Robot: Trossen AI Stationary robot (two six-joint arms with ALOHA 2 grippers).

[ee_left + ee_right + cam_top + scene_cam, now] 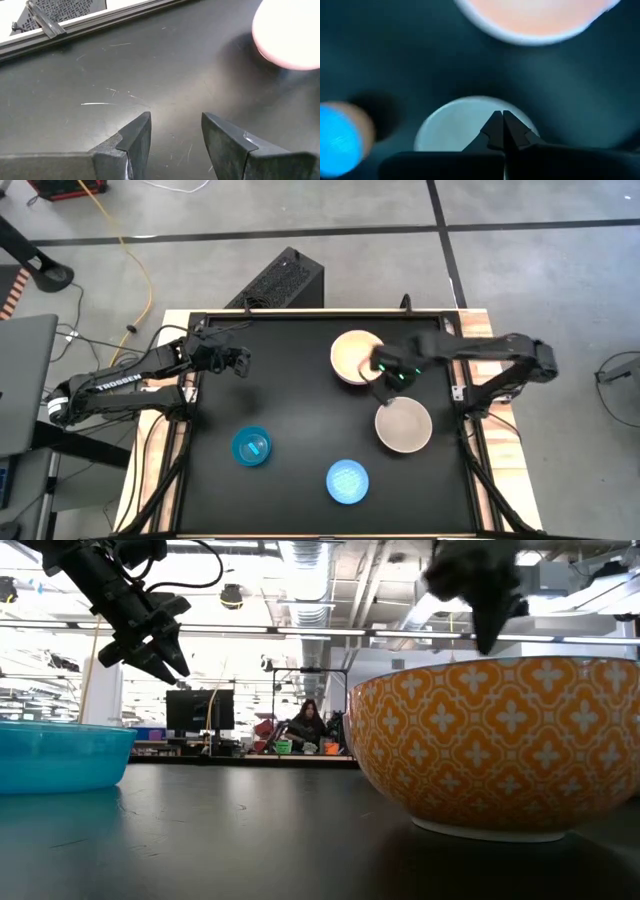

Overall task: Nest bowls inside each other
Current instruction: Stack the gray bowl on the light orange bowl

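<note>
Four bowls stand upright on their bases on the black table. A pinkish bowl [355, 357] [290, 35] is at the far middle. A beige bowl [403, 425] stands near it. Two blue bowls [251, 447] [347, 481] stand toward the near edge, the lighter one with an orange-and-white patterned outside. My right gripper [386, 385] [502, 122] is shut and empty. It points down above the table between the pinkish and the beige bowl. My left gripper [240, 362] [175, 127] hangs open over bare table at the far left, clear of every bowl.
The table has a raised rim [320, 313]. A black box [285, 280] stands beyond the far edge, and cables lie on the floor at the left. Bare table lies between the left gripper and the blue bowls. A person [307, 725] sits far off in the room.
</note>
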